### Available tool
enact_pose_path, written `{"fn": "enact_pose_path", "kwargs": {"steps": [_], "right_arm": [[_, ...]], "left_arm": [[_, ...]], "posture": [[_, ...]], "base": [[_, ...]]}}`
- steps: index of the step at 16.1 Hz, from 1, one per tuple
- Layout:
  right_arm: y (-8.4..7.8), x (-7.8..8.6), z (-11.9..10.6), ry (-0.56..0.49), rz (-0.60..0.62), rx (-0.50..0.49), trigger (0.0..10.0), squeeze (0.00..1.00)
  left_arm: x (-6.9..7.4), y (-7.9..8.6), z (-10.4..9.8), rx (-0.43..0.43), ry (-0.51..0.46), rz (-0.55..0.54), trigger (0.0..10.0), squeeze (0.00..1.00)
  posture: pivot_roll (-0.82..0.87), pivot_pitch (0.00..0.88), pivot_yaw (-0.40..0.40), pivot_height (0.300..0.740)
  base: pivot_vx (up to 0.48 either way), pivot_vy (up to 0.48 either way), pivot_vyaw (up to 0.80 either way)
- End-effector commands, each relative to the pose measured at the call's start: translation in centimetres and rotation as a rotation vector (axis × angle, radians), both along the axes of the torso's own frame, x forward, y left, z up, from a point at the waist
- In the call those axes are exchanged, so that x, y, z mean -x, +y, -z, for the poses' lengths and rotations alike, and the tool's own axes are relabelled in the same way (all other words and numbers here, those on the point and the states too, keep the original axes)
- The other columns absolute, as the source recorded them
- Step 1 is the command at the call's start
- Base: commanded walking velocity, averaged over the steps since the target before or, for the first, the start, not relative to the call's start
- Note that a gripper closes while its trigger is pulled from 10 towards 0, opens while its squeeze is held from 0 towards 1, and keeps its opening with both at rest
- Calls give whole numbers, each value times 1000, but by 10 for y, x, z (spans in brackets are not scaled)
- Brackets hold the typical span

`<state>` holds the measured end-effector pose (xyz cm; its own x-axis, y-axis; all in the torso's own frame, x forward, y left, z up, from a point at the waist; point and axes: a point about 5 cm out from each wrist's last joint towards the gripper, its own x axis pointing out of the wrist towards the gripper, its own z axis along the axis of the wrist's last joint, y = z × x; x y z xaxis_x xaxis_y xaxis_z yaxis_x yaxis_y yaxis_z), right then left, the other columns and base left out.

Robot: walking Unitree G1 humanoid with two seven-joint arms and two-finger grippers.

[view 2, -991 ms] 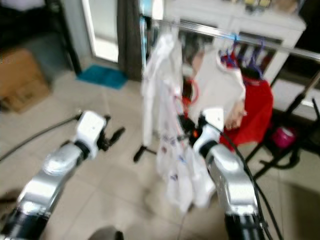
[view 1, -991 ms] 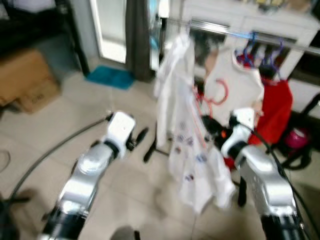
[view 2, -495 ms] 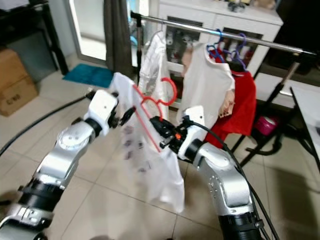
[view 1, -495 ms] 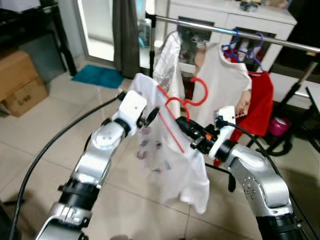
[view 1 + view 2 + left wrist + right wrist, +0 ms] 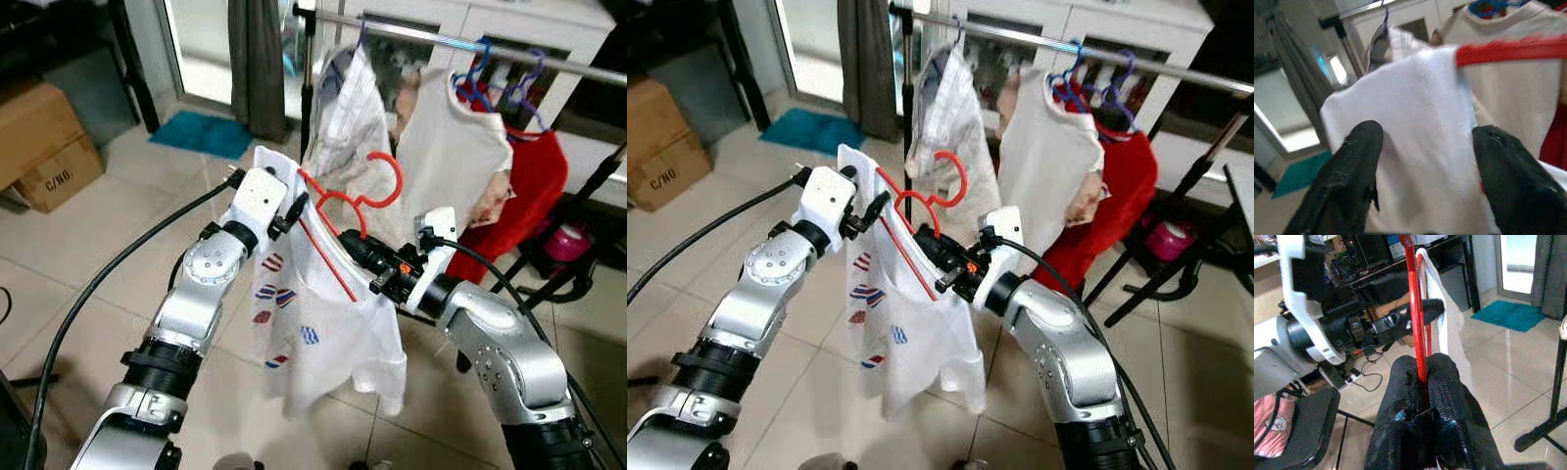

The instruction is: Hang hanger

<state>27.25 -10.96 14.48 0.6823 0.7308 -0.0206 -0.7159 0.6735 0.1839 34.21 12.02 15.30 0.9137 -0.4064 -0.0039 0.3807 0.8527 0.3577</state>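
The red hanger [image 5: 345, 211] is in the middle of the frame, carrying a white shirt [image 5: 318, 323] with small red and blue prints that hangs down to the lower centre. The right gripper [image 5: 358, 247] has its two fingers pressed together on the upper arm of the hanger; in the right wrist view the red bar passes between the closed black fingers [image 5: 1444, 387]. The left gripper [image 5: 292, 211] is at the shoulder of the shirt, left of the hook, and its fingers [image 5: 1359, 161] stand wide apart with the white cloth between them.

Behind, in the upper part of the frame, a metal rail [image 5: 460, 41] already holds a light patterned garment [image 5: 348, 103], a white top [image 5: 451, 162] and a red garment [image 5: 524, 201] on blue hangers [image 5: 490, 83]. These crowd the rail directly beyond the hook. A cardboard box [image 5: 44, 147] is at the left edge, and a teal mat [image 5: 201, 135] lies on the tiled floor [image 5: 88, 264] near a dark curtain [image 5: 257, 59].
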Motion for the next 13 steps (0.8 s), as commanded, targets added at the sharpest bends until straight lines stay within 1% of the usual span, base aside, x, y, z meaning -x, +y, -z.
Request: {"fn": "enact_pose_path", "kwargs": {"steps": [1, 5, 9, 12, 13], "right_arm": [[-3, 2, -11, -39, -6, -29, 0, 0], [-3, 2, -14, -45, -15, -45, 0, 0], [-1, 2, -14, -45, -16, -38, 0, 0], [-4, 0, -13, -42, -8, -33, 0, 0], [-4, 0, -13, -42, -8, -33, 0, 0]], "left_arm": [[-5, 0, -6, 10, -23, -16, 0, 0], [-5, 0, -3, 23, -9, -1, 0, 0], [-6, 2, -3, 32, -18, -4, 0, 0], [-6, 1, -5, 73, -17, -15, 0, 0], [-6, 3, -8, 108, -17, -41, 0, 0]], "posture": [[6, 0, -50, 740], [15, 0, -55, 740], [5, 0, -51, 740], [10, 0, -54, 740], [10, 0, -55, 740]], "base": [[0, 0, 0], [0, 0, 0], [0, 0, 0], [0, 0, 0], [0, 0, 0]]}}
